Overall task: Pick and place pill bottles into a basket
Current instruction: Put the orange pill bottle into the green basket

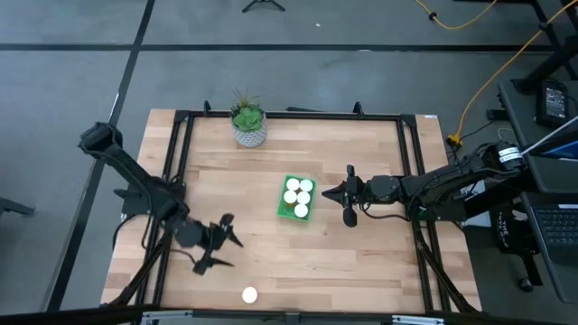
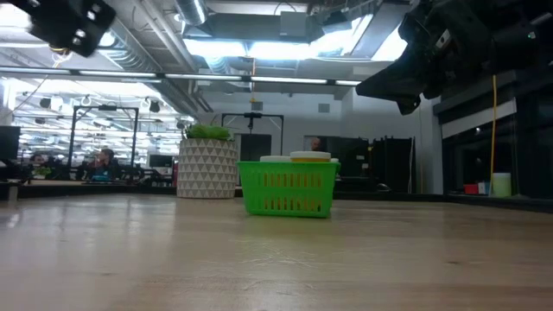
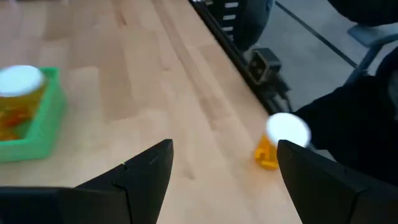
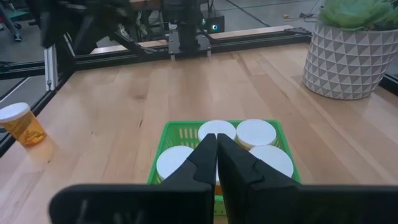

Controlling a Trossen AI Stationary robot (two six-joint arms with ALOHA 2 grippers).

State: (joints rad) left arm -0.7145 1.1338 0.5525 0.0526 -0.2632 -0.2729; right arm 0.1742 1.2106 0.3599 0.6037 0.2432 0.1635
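Note:
The green basket sits mid-table holding several orange pill bottles with white caps. One more pill bottle stands upright on its base near the table's near edge. It also shows in the left wrist view and the right wrist view. My left gripper is open and empty above the table, left of the basket and farther from the near edge than the lone bottle. In its wrist view the bottle lies ahead of the fingers. My right gripper is shut and empty, just right of the basket and above it.
A white patterned pot with a green plant stands at the far edge, left of centre. A black frame rail runs around the tabletop. Bare wood lies between the basket and the lone bottle.

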